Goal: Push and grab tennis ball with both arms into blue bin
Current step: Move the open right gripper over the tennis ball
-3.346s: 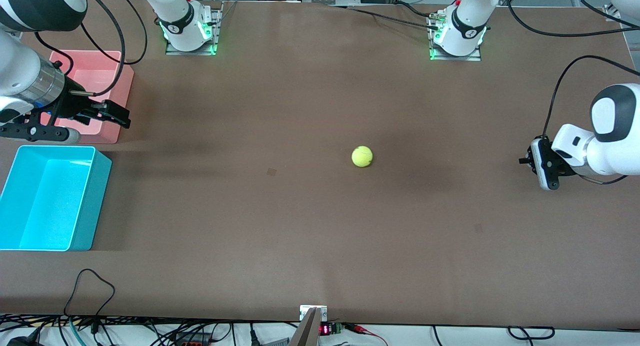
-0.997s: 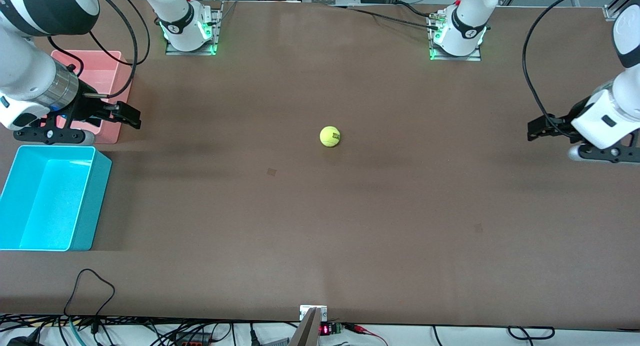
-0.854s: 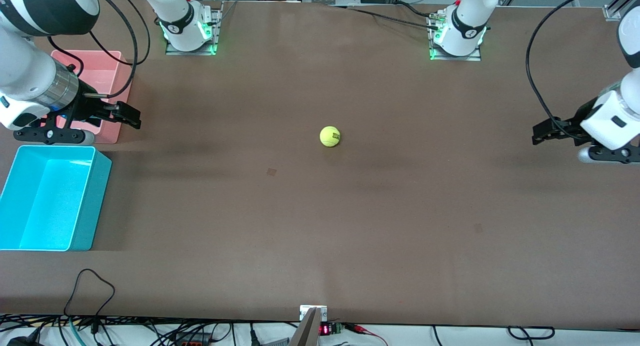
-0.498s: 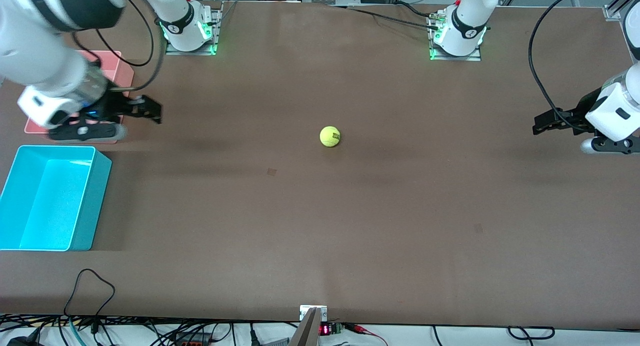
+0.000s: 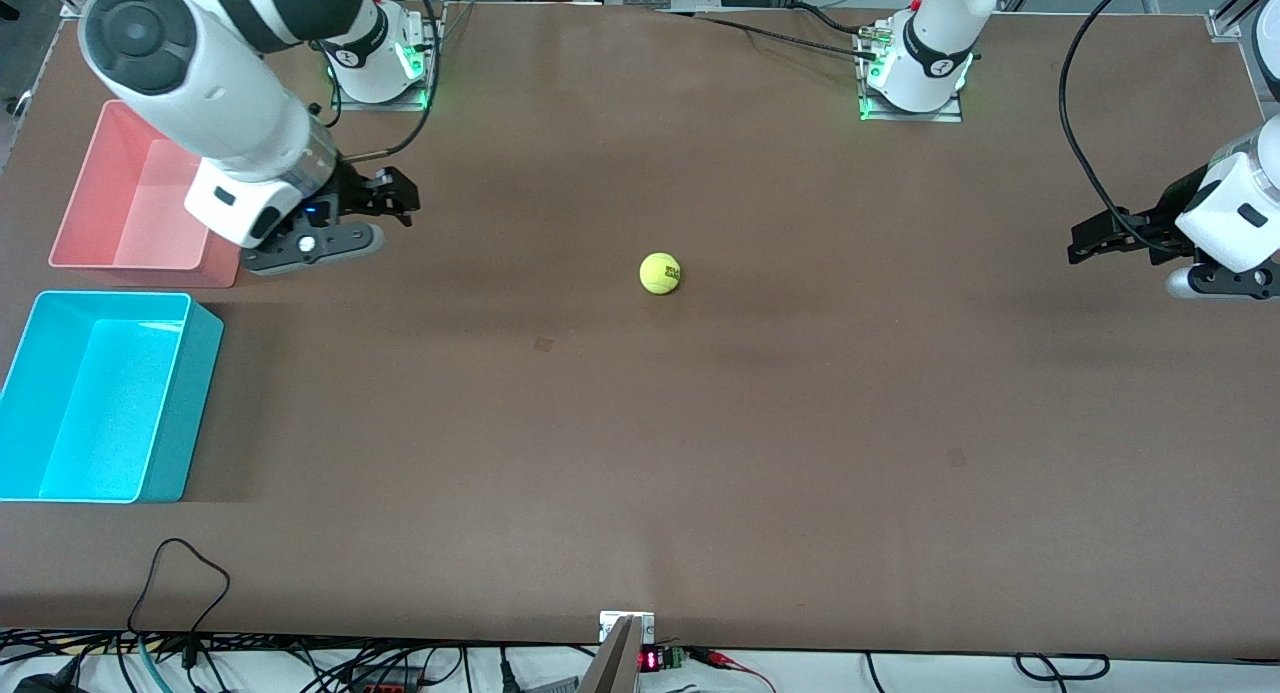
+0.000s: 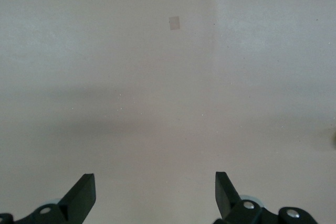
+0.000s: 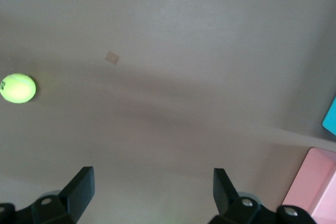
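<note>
A wide brown table (image 5: 760,453) with cables (image 5: 180,573) along its near edge.

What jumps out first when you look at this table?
A small yellow-green tennis ball sits alone near the middle of the brown table. At the right arm's end stand two bright tubs, a blue bin nearer the front camera and a pink bin beside it. The right gripper, open, hangs over the table between the pink bin and the ball, while the left gripper, also open, waits at the left arm's end.
</note>
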You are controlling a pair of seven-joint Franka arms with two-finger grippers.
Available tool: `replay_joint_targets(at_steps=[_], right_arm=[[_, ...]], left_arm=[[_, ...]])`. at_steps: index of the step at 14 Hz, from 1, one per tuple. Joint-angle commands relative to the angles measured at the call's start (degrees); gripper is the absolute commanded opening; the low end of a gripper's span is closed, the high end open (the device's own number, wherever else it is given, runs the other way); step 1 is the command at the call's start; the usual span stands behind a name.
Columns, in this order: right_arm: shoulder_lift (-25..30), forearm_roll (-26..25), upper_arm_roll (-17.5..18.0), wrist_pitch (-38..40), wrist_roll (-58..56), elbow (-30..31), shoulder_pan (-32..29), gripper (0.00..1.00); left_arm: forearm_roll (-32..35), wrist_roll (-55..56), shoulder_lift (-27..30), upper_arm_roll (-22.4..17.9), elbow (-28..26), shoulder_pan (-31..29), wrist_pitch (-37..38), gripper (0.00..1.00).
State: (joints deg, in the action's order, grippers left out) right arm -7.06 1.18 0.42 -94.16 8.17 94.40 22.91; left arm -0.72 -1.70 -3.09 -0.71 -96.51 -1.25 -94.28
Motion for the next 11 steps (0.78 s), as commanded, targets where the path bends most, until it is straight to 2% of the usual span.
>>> replay_joint_targets(at_steps=[1,6,9,11], right_arm=[[-1.4,0.4,-0.5,-1.0,-0.7,0.0,5.2,1.0],[-3.2,0.9,-0.5,-2.3,-2.9,0.0,9.2,1.0],[-6.5,10.7,-0.5,-7.8,-9.1,0.1,11.9,1.0],[-8.7,10.5,-0.6,-13.6,-10.0,0.1,16.7,1.0]], left_arm=[[0.5,0.1,0.8,-0.3,0.0,0.5,0.9,1.0],[0.5,0.1,0.8,-0.3,0.0,0.5,0.9,1.0],[0.5,0.0,0.8,-0.3,0.0,0.5,1.0,1.0],[0.5,0.0,0.8,-0.3,0.0,0.5,1.1,1.0]])
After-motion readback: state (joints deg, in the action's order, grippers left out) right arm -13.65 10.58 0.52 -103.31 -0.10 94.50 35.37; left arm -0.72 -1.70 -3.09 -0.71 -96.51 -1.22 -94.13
